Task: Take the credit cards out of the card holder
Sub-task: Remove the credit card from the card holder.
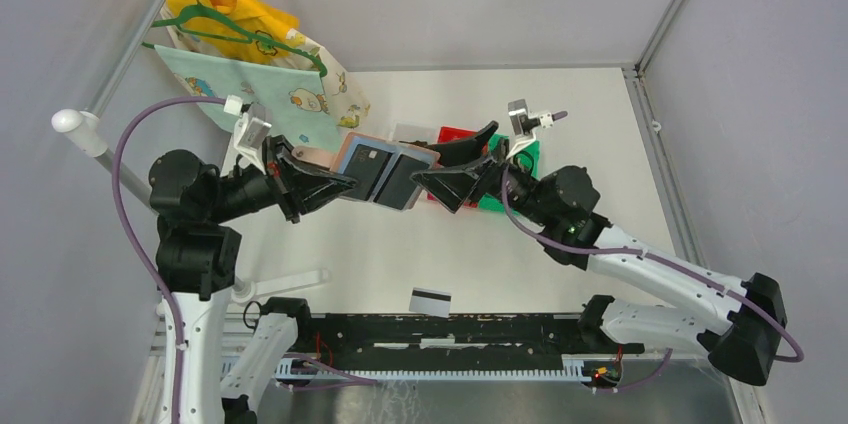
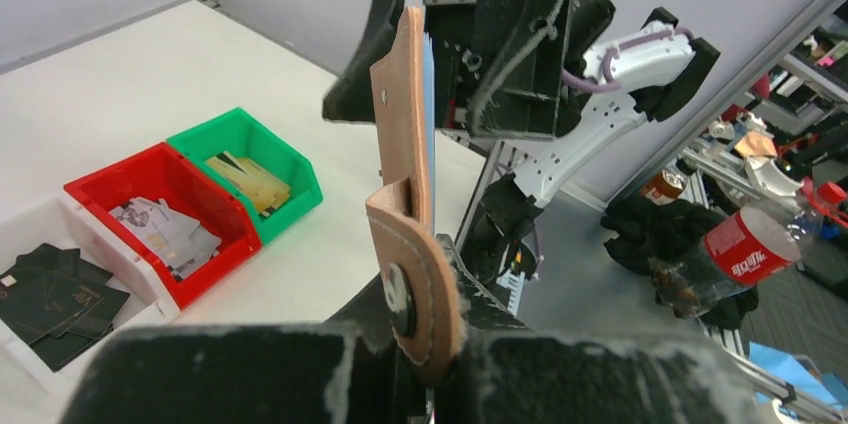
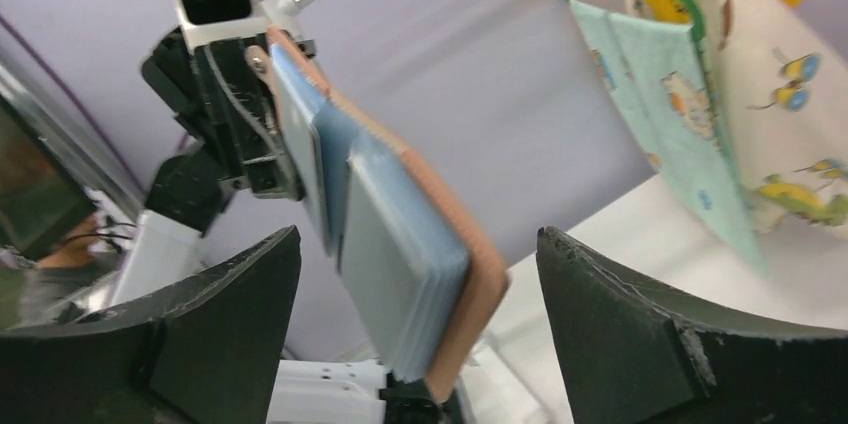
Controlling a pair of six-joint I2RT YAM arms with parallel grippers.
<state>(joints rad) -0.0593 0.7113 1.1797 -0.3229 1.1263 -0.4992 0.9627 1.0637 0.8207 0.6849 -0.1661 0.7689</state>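
Note:
The card holder (image 1: 385, 172) hangs open in the air above the table, its reddish-brown outside turned away and its light blue pockets showing two dark credit cards (image 1: 368, 162). My left gripper (image 1: 335, 184) is shut on its left edge; in the left wrist view the snap tab (image 2: 420, 294) sits right at the clamped jaws (image 2: 430, 344). My right gripper (image 1: 430, 166) is open at the holder's right end. In the right wrist view the card holder (image 3: 400, 244) stands between the spread fingers (image 3: 240, 294) without touching them. A white credit card with a black stripe (image 1: 429, 301) lies flat near the table's front edge.
A red bin (image 1: 455, 136) and a green bin (image 1: 520, 159) sit behind the right gripper, with a white tray (image 2: 50, 294) of black cards beside them. Printed cloths on a green hanger (image 1: 260, 54) hang at the back left. A black rail (image 1: 450, 329) runs along the near edge.

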